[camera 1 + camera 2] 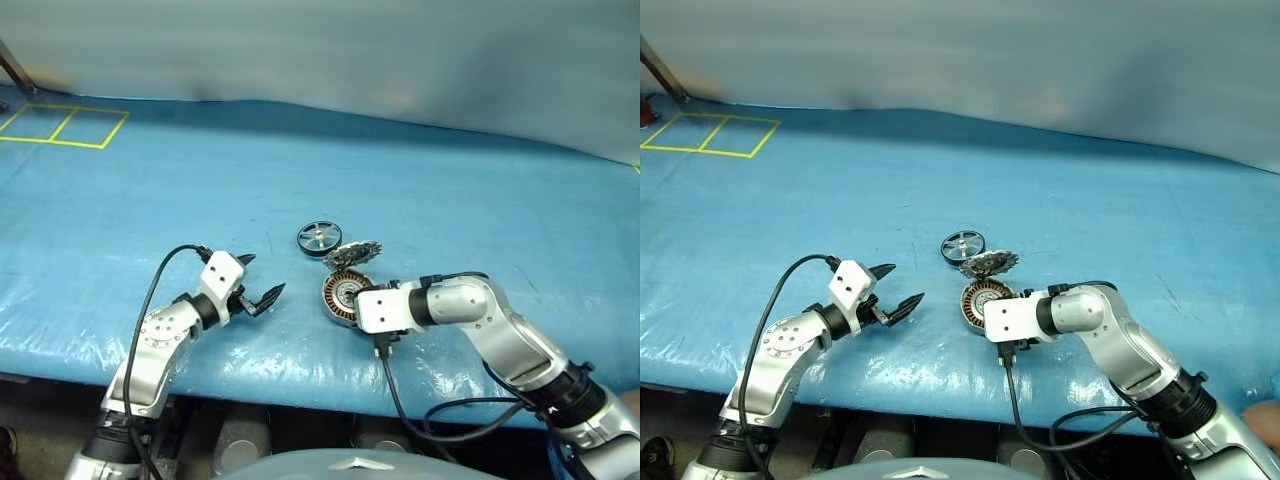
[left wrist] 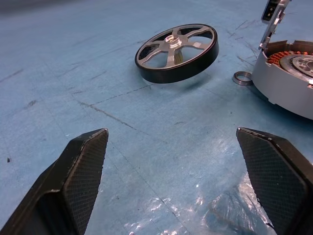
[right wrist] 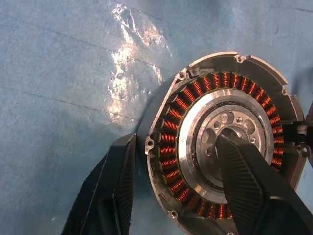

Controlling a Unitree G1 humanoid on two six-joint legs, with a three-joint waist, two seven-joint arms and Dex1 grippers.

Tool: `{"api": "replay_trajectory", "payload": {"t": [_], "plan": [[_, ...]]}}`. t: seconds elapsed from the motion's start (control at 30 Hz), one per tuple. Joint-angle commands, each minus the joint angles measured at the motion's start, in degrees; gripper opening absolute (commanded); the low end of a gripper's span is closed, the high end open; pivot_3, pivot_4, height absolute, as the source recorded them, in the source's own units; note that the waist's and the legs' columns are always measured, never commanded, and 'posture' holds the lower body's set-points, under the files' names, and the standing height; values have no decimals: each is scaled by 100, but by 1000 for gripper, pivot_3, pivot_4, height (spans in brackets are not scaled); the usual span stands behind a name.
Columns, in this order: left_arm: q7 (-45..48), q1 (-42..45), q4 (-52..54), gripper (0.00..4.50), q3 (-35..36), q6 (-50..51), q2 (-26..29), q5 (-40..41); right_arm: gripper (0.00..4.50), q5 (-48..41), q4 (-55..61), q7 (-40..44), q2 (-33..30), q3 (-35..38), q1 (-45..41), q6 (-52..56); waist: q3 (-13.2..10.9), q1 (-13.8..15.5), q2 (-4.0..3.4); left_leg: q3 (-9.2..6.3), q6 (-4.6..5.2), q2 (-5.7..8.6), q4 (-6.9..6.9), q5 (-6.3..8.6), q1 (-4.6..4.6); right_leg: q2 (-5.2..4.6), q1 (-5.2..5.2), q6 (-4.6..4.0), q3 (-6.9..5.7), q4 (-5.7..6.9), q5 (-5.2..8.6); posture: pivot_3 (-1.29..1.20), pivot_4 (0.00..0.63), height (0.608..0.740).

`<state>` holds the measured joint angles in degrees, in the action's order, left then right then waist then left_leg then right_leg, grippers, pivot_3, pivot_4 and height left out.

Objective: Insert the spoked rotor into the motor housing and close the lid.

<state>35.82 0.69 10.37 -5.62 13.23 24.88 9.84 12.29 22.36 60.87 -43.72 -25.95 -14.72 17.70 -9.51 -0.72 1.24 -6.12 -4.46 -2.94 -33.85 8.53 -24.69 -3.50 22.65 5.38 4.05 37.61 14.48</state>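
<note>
No writing can be read. The left gripper [image 1: 262,289] is spread wide, empty; the right gripper [image 3: 176,188] is set astride the motor housing [image 3: 217,142] wall.

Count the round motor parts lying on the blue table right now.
3, plus one tiny ring. The black-rimmed silver-spoked rotor lies farthest out; the grey toothed lid sits beside it; the silver housing with copper windings lies nearest, at the right gripper. A small metal ring rests by the housing.

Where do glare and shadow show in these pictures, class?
Right wrist view: white glare streaks the blue sheet beside the motor housing. Left wrist view: the rotor throws a soft shadow beneath its rim; small glints by the fingers. Head views: sheen along the sheet's near edge.
</note>
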Motion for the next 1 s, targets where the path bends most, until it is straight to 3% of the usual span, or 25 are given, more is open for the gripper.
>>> {"api": "replay_trajectory", "payload": {"t": [0.03,0.17,0.47,0.83,1.0], "plan": [[56,73,129,4500,-19,-86,3,1,2139,21,232,131,-213,40,160,52,0,-5,0,0,0,0,0,0,1,0,-2,0,0,0,0,0,150,740],[74,113,109,4500,-45,-77,-2,-11,2139,92,184,191,-114,-240,126,-33,0,-16,0,0,0,-1,1,0,0,0,-2,0,0,1,0,0,150,740],[17,5,212,4500,43,-59,45,-22,2139,979,-1136,-127,315,-730,-491,-482,14,-236,24,5,-25,-9,-4,15,45,1,-17,-1,-3,4,0,0,150,740],[-67,-119,287,4500,67,-39,22,-18,2139,1376,-2237,-509,579,-759,-1015,-638,22,-267,33,11,-26,-4,-10,15,70,-19,-27,-3,-2,-11,1,0,150,740],[-70,-105,275,4500,65,-36,33,-3,2139,916,-1956,-434,582,-460,-845,-571,30,-260,16,15,-25,2,-4,15,67,-33,-29,-3,-5,-81,1,0,150,740]]}}
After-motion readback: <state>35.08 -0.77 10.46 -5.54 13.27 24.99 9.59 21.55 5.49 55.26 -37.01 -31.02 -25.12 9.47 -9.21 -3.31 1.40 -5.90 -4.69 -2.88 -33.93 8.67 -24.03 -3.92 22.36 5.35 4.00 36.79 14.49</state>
